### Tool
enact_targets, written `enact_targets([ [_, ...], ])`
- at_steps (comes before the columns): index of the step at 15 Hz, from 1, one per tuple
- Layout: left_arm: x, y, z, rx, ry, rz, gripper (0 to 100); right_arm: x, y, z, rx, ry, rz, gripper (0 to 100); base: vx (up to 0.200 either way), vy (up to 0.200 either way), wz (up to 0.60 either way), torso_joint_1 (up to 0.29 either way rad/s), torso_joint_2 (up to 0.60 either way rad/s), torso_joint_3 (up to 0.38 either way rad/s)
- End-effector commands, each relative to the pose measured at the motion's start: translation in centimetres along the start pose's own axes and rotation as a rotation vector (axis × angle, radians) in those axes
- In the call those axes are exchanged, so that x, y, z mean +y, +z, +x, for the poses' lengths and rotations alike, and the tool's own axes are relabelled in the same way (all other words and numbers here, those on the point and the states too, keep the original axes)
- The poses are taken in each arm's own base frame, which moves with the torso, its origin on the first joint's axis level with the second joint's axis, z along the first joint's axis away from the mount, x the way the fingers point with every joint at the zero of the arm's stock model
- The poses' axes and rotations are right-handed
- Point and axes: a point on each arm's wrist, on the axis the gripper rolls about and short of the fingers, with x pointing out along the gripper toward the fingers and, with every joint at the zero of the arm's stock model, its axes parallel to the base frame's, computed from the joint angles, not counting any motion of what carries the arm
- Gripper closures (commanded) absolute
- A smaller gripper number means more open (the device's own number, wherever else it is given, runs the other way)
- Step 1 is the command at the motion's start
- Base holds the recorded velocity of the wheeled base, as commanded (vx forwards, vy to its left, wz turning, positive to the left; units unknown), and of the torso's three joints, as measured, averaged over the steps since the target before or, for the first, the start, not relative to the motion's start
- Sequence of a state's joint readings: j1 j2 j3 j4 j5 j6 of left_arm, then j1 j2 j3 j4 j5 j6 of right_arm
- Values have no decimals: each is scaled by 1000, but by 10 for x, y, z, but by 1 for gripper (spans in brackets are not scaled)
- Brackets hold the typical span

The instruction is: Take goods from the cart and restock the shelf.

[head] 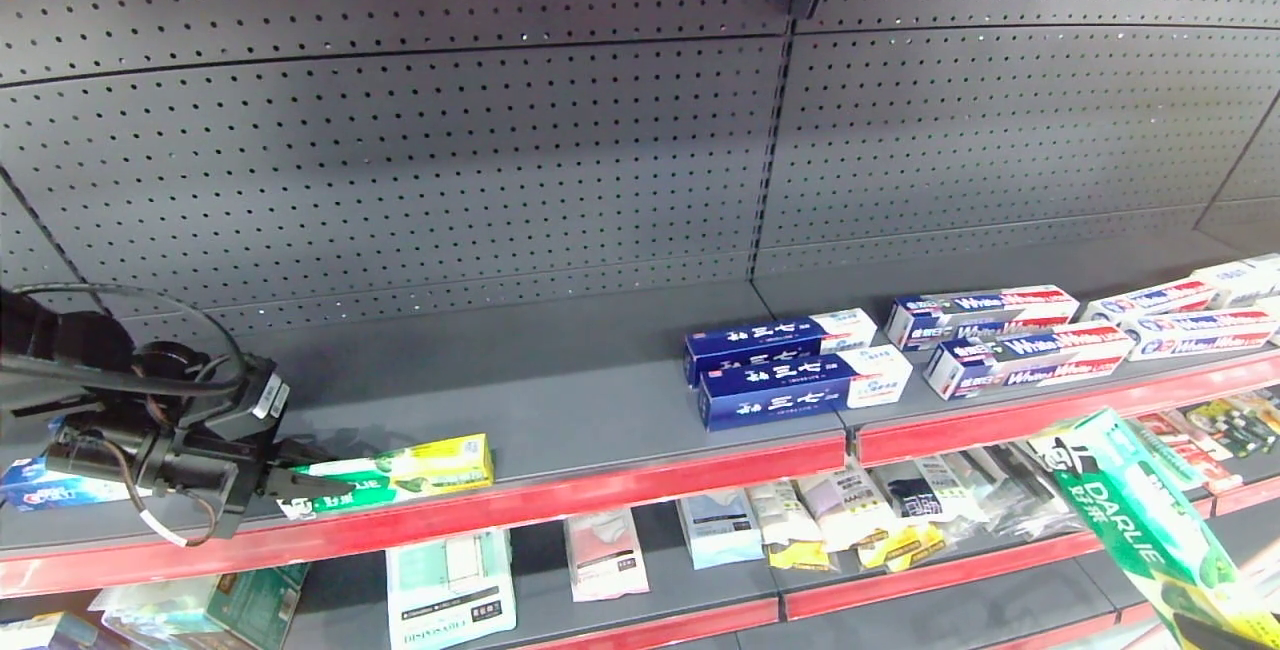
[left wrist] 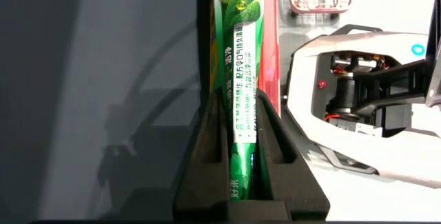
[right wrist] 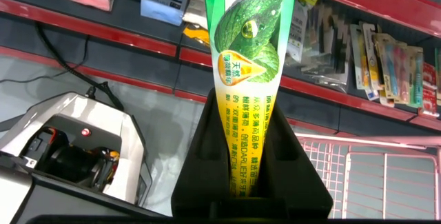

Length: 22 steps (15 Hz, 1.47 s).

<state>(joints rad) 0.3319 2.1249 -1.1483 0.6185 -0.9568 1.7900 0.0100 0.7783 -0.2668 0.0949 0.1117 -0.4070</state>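
Left gripper [left wrist: 239,103]: fingers clamped on one end of the green-and-yellow toothpaste box [head: 420,465].
Green-and-yellow toothpaste box: flat on the shelf [head: 560,400], along its red front lip, toward the left.
Right gripper [right wrist: 244,103]: closed around the green toothpaste box [head: 1150,520], held tilted in the air before the lower shelves.
Blue toothpaste boxes [head: 790,370]: two, side by side, mid-shelf.
Cart [right wrist: 372,176]: pink wire, beside the shelving.

A dark grey pegboard back panel [head: 400,150] rises behind the red-edged shelf [head: 600,370]; pale grey floor [right wrist: 48,79] lies below.
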Motion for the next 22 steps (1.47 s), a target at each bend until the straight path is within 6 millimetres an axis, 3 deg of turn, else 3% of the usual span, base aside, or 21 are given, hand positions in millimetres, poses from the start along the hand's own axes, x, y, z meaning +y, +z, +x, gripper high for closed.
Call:
enact_targets([
  [1,-2,-1,1,1,-8,-13,100,0,0,0,2,2,0,100,0,0,0,0,0,0],
  [19,-7,-5,3,-4,-16,-33,100,-1,1,1,7,6,1,100,0,0,0,0,0,0],
  [20,-8,-5,3,-3,-20,-38,0,0,1,1,5,6,0,100,0,0,0,0,0,0],
  [22,-11,-4,3,-4,-25,-49,0,0,1,1,6,5,1,100,0,0,0,0,0,0],
])
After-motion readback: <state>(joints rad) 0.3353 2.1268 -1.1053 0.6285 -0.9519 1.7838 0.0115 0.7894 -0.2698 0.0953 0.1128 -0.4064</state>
